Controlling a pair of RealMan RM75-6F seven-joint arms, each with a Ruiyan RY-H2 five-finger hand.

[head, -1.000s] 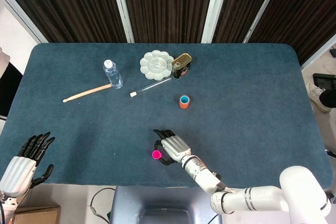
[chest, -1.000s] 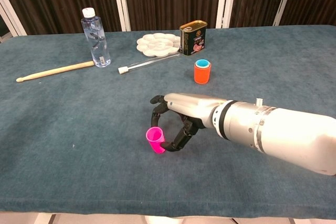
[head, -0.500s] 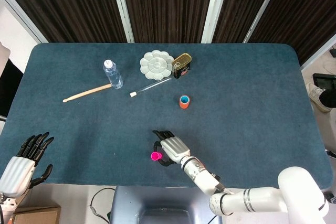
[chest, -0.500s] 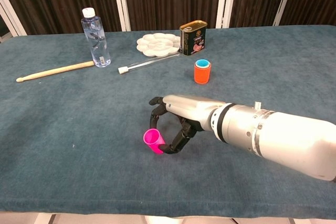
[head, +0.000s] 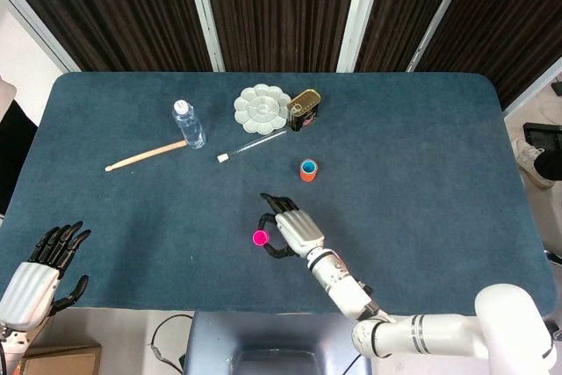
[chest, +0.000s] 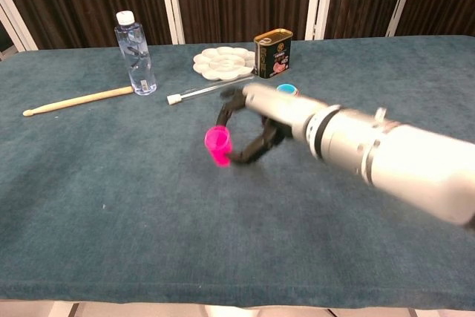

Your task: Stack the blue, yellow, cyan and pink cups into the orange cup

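above blue table (chest: 89, 243), right hand (chest: 260, 120) holds pink cup (chest: 218, 145).

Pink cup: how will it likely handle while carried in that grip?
The pink cup is small and thin-walled, so probably light. The right robot hand pinches it at one side, tilted, so it may pivot or slip. Set down tilted, it could tip and roll.

- A clear plastic water bottle (head: 188, 123) with a white cap stands upright toward the far left of the blue-green table (head: 421, 129).
- A wooden drumstick (head: 145, 155) lies just beside the bottle, on its near side.
- A white flower-shaped paint palette (head: 262, 107) sits at the far middle.
- A gold tin can (head: 303, 109) stands right beside the palette.
- A thin clear tube (head: 251, 146) with a white cap lies near the palette.
- Dark curtains (head: 281, 6) hang behind the table.
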